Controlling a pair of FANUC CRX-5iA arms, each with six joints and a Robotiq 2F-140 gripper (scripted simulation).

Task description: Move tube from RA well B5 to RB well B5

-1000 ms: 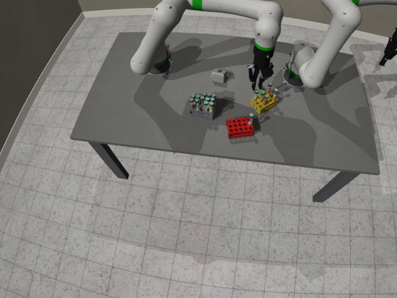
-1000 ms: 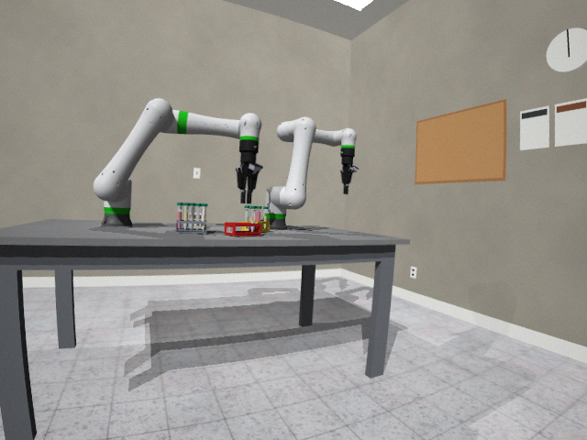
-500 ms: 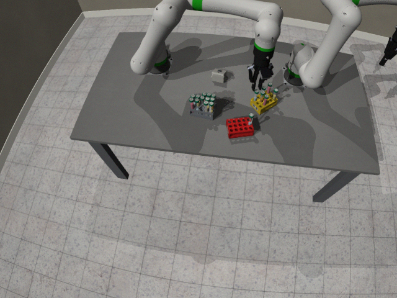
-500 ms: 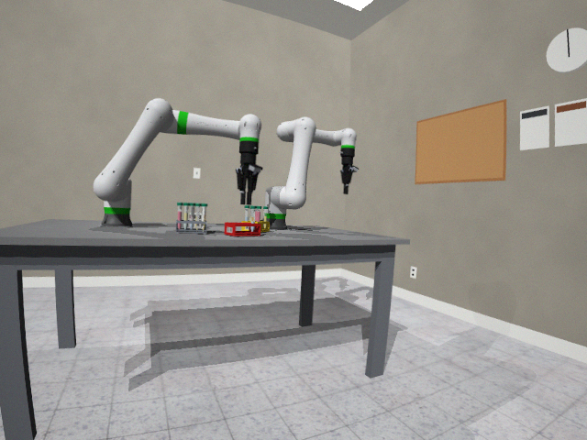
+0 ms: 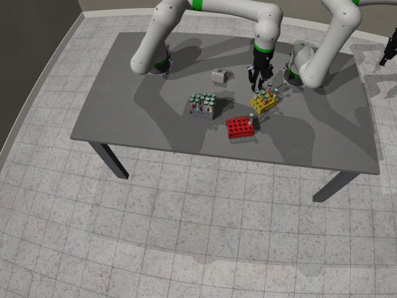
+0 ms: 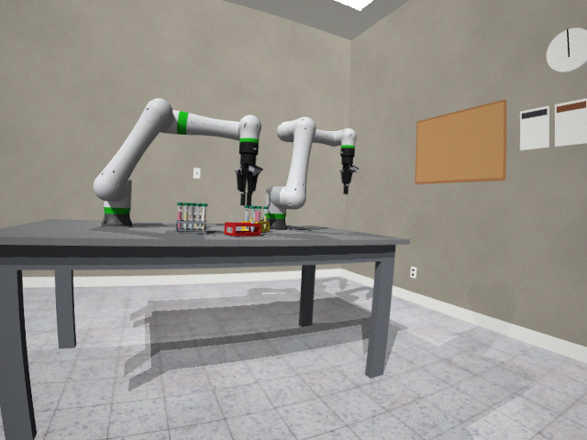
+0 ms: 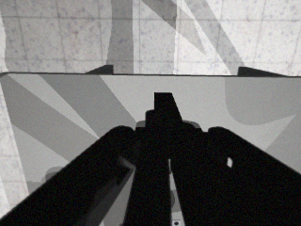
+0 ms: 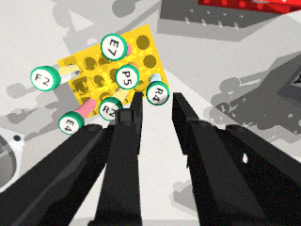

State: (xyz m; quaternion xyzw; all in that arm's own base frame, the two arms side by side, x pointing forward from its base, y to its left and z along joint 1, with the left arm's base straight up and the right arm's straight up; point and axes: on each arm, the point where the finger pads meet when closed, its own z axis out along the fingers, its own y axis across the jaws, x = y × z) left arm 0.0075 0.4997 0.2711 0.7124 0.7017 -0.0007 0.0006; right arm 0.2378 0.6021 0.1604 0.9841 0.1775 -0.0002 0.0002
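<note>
The red plastic rack partly hides the yellow plastic rack in the exterior view, and the right wrist view's top edge cuts it off. The round white clock runs out of frame. Markings on the small pale box are too small to read.
</note>
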